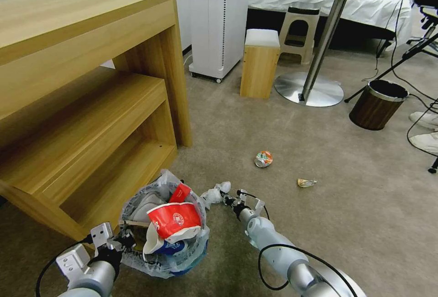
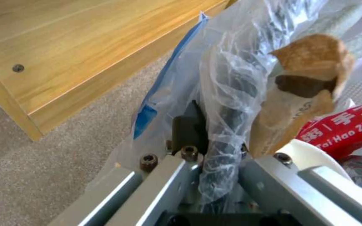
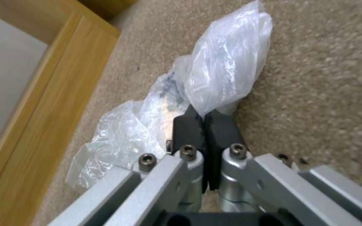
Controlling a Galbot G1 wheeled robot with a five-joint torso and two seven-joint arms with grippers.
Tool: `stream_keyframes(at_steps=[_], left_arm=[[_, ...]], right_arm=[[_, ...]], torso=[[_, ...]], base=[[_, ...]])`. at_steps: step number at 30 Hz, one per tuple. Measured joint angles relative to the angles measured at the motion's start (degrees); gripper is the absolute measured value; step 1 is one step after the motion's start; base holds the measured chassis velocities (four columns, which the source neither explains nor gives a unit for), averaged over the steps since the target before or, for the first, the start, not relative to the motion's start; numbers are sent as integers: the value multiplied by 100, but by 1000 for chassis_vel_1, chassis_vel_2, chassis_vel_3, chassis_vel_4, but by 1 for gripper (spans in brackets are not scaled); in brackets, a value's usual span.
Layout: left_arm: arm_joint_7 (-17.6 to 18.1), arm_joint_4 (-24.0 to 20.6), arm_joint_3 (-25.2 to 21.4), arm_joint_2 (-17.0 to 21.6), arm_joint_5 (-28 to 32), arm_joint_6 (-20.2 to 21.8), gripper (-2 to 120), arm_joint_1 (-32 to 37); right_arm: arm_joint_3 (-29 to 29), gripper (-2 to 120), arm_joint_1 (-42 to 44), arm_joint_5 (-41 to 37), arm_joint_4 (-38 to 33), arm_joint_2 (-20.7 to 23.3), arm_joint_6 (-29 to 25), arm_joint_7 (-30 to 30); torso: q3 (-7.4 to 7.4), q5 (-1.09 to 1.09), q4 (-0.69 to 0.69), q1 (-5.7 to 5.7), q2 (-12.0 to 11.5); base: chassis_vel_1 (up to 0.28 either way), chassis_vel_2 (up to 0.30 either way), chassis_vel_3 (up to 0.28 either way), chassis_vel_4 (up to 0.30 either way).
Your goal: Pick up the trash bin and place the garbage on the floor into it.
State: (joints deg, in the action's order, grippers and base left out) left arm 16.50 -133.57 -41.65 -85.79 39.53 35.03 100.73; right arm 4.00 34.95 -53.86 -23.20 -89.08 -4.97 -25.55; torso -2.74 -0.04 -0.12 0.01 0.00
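Clearly the left gripper [image 2: 214, 147] is pinching the bag-wrapped rim of the trash bin [image 1: 137, 205], which is sitting heaped beside the wooden shelf unit [image 1: 91, 119]. The right gripper [image 3: 204, 125], pressed together on crinkly clear plastic [image 3: 227, 62], is hovering close by the bin over the beige carpet [image 1: 319, 224]. Pulling on thin film risks tearing it, and the red paper cup [image 1: 174, 218] is perching loosely, likely to tumble. A crushed can [image 1: 263, 158] is lying well apart. A red wrapper [image 2: 344, 128] is reading "Hao Zhou".
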Motion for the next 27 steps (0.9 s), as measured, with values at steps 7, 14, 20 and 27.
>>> stream_keyframes(at_steps=[7,14,20,27], left_arm=[[1,211,-21,7,-32,-8,0,-111],[7,369,-37,-1,-64,-24,0,-188],[5,530,-34,-27,-116,-53,0,-256],[9,726,-51,-17,-117,-57,0,-382]], right_arm=[[-345,0,207,-83,-428,389,-505,-491],[-633,0,413,-71,-990,861,-1043,-1276],[-708,0,545,-104,-1463,1165,-1322,-2314],[-821,0,756,-272,-2346,1616,-1517,-3087]], torso=[[0,0,0,0,0],[0,0,-1,0,0],[0,0,0,0,0],[0,0,0,0,0]], base=[[0,0,0,0],[0,0,0,0],[0,0,0,0],[0,0,0,0]])
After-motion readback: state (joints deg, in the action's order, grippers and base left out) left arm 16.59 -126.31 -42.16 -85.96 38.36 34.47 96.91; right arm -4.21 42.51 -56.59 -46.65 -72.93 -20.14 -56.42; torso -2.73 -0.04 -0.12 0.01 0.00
